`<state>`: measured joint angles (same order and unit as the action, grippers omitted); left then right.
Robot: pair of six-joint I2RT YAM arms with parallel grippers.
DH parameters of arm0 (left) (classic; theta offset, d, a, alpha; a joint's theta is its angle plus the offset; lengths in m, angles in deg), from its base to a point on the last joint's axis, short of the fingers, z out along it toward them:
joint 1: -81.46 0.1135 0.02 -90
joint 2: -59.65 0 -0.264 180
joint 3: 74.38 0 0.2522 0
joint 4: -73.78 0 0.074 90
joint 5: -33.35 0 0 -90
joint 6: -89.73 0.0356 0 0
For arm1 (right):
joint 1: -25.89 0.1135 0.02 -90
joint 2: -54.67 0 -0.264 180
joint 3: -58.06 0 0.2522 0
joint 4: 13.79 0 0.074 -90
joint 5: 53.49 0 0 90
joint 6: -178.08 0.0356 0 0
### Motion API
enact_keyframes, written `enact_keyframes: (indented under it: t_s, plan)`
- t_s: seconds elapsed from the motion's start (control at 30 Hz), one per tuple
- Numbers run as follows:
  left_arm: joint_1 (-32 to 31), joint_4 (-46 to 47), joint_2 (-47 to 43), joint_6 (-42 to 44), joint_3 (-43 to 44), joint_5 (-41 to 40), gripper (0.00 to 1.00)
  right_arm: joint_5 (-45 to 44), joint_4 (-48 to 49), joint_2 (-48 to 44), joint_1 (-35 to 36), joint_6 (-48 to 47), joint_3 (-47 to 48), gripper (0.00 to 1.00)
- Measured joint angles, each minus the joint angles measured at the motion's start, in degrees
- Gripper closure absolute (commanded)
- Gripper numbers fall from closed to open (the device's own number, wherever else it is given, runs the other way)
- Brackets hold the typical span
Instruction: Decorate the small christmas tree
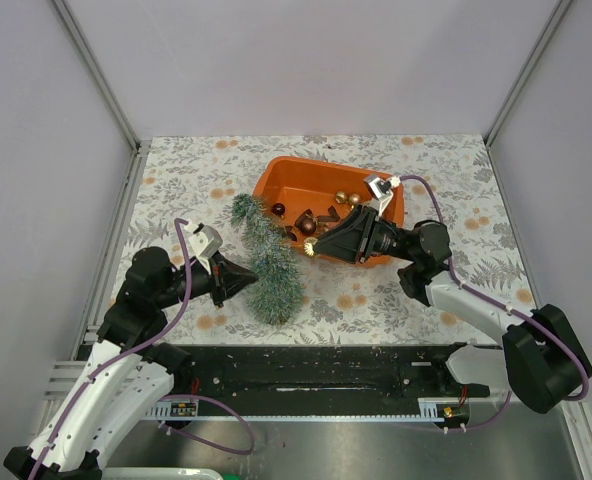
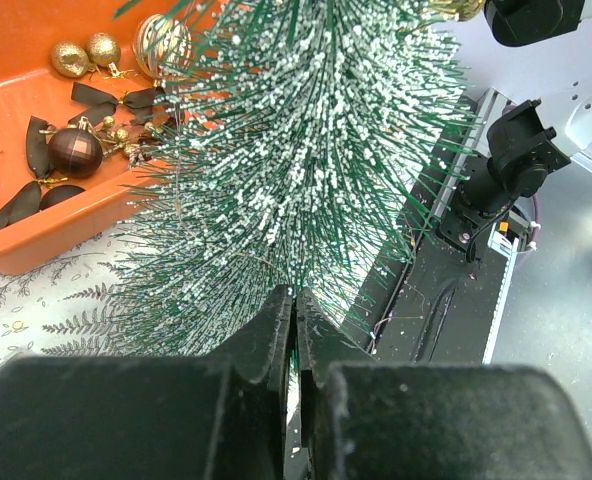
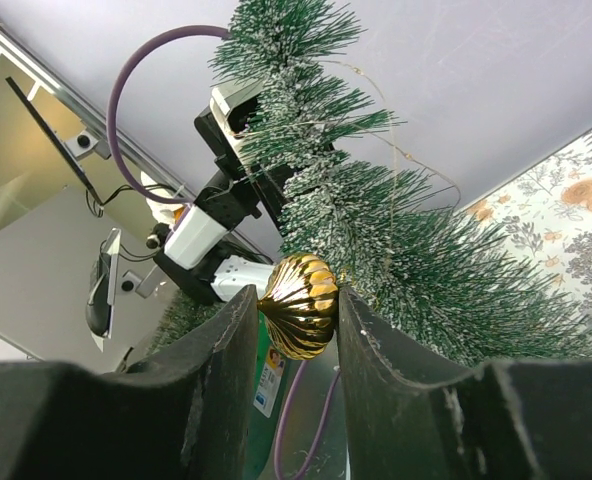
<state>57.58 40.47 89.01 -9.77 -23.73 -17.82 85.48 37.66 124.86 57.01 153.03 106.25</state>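
The right end effector (image 3: pixel 296 300) grips a ribbed gold bauble (image 3: pixel 298 305) at the small christmas tree (image 1: pixel 266 262), which stands on the worktop (image 1: pixel 176 170) beside the orange tray (image 1: pixel 276 180). The left end effector (image 1: pixel 248 279), closed, meets its side. Next, the bauble likely needs lodging among the needles before release.

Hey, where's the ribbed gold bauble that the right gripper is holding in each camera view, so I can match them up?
Top external: gold bauble just right of centre, at the tip of the right gripper, beside the tree.
Left wrist: only a gold sliver at the top edge, right of centre; probably it.
Right wrist: gold bauble in the centre, pinched in the gripper.
Shared landmark: the small christmas tree.
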Motion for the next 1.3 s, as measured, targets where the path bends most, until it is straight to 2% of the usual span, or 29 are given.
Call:
enact_keyframes:
  t_s: [0.83,1.03,1.3]
  plan:
    - [0.00,0.00,0.00,-0.09,0.00,0.02,0.94,-1.81,3.13,1.49,4.07,1.33,-4.09,0.98]
    - [0.00,0.00,0.00,-0.09,0.00,0.00,0.94,-1.92,0.68,1.81,6.80,-1.09,-3.52,0.98]
    - [0.28,0.00,0.00,-0.09,0.00,0.02,0.94,-1.27,-5.46,1.14,7.37,-5.09,2.19,0.98]
